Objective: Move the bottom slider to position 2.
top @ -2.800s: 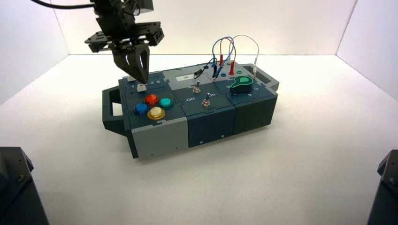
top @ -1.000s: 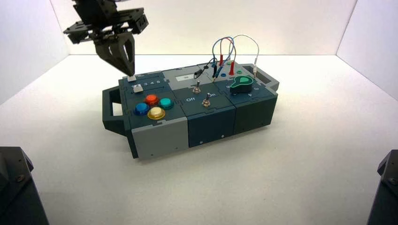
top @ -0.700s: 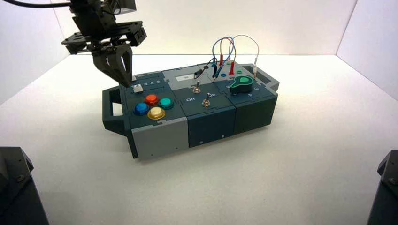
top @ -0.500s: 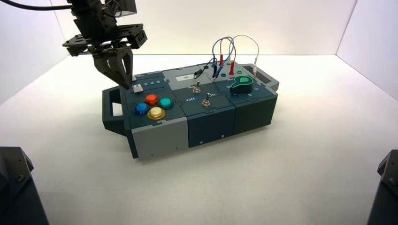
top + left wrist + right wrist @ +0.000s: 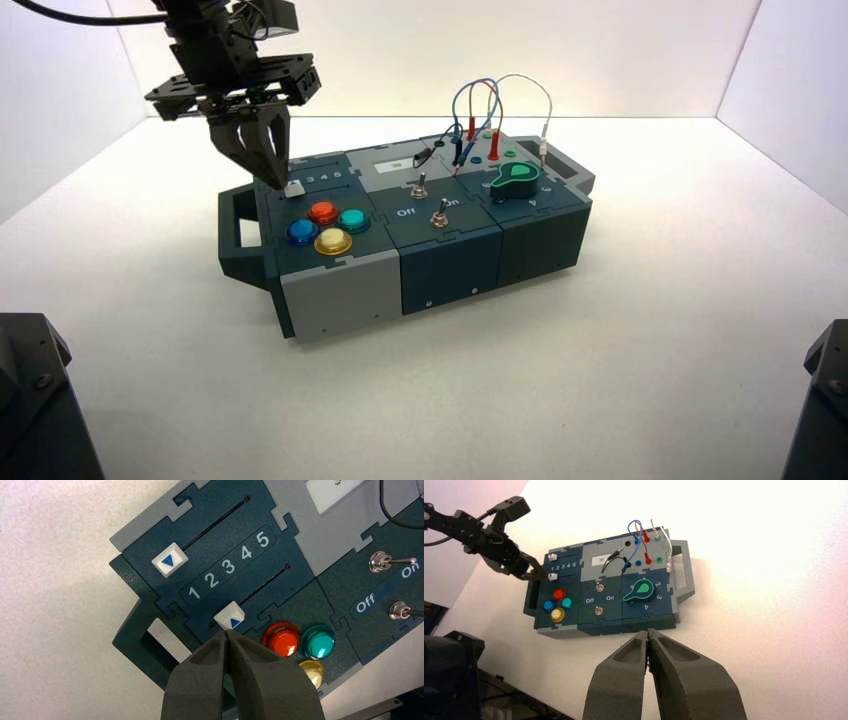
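Observation:
The bottom slider [image 5: 229, 615] is a small white knob with a blue arrow; it sits near the low-number end of its track, below the digits 1 and 2. Position 2 [image 5: 212, 580] is the printed white "2" in the row between the two tracks. My left gripper [image 5: 226, 632] is shut, with its tips right at the knob's edge on the low-number side. From above, the left gripper [image 5: 276, 180] points down just left of the bottom slider [image 5: 294, 188]. My right gripper [image 5: 647, 642] is shut and empty, held back from the box's front.
The second white slider knob [image 5: 169, 560] sits at the far left of the upper track. Orange [image 5: 322, 212], teal [image 5: 353, 220], blue [image 5: 301, 232] and yellow [image 5: 333, 241] buttons lie just in front of the sliders. Two toggle switches [image 5: 439, 215], a green knob [image 5: 515, 180] and looped wires [image 5: 490, 105] lie to the right.
Over the last second the left gripper moved a short way, at about the same height, to the bottom slider's left side. The knob has not visibly moved in that time.

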### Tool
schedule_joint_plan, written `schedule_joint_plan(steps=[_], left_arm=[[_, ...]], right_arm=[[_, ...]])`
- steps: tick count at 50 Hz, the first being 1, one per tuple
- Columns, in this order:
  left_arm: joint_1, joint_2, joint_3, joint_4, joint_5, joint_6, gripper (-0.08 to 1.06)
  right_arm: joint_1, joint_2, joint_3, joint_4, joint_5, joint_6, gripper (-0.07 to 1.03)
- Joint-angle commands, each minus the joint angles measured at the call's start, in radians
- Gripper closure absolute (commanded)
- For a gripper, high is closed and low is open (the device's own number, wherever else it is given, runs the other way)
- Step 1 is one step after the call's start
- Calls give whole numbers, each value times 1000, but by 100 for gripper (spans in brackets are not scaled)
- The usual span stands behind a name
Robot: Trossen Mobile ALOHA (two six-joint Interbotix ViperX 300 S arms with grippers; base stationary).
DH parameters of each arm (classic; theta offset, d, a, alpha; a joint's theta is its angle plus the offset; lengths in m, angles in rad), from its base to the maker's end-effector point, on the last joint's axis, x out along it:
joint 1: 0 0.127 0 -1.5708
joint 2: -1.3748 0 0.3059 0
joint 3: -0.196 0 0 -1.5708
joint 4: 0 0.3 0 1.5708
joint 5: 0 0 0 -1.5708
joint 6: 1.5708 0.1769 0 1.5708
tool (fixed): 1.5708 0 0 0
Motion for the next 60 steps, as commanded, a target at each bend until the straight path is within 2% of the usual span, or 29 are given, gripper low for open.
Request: schedule_joint_plan(steps=[1, 20, 48, 60], left_arm=[[2, -3, -23, -2, -5, 5, 101], [2, 26, -40, -2, 0, 6, 101], [3, -91, -40, 0, 28, -11, 101], [-2, -78, -54, -2, 31, -9, 101]], right_arm=[[-2, 8, -21, -3, -9, -3, 97], [-2, 6, -21, -3, -6, -3, 97], [0, 5, -14, -8, -5, -2, 97], [0, 3, -14, -8, -5, -3, 97]])
